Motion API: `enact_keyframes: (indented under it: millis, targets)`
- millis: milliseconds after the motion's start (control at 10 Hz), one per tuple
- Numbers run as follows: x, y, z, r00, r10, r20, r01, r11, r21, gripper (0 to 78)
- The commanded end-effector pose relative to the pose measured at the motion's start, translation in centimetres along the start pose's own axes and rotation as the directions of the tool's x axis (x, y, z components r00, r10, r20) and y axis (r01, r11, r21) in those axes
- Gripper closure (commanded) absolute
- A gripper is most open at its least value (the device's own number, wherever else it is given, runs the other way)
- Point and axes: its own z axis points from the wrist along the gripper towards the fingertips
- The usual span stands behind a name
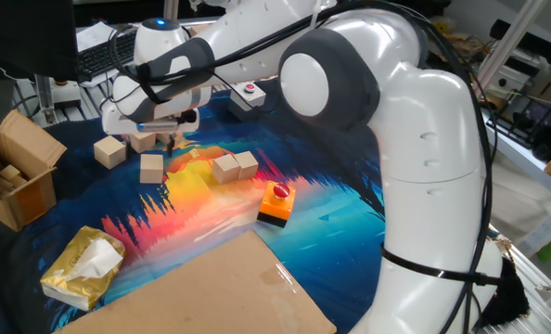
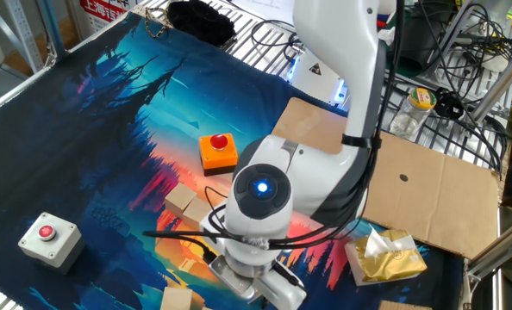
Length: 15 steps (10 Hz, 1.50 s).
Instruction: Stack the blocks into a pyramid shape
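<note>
Several pale wooden blocks lie on the colourful mat. Two blocks (image 1: 225, 167) (image 1: 247, 164) touch side by side near the middle. Single blocks sit at the left (image 1: 108, 151), behind it (image 1: 144, 140) and in front (image 1: 152, 168). My gripper (image 1: 171, 137) hangs low just right of the rear block, its dark fingers pointing down; the gap between them can't be read at this size. In the other fixed view the arm's wrist hides the gripper; two touching blocks and another (image 2: 177, 300) at the bottom edge show.
An orange-and-black block with a red button (image 1: 276, 203) stands right of the paired blocks. An open cardboard box (image 1: 20, 176) is at the left, a yellow tissue pack (image 1: 83, 264) in front, a flat cardboard sheet (image 1: 211, 288) nearby, and a grey button box (image 2: 47, 236).
</note>
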Motion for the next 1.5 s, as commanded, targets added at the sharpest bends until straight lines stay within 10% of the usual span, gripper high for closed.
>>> enact_keyframes:
  millis: [100, 1500]
  targets:
    - [2.1, 0.5, -0.3, 0.996, 0.093, 0.006, -0.093, 0.996, -0.004, 0.1]
    - [2.2, 0.7, 0.9, 0.978, 0.207, 0.015, -0.206, 0.978, -0.019, 0.1]
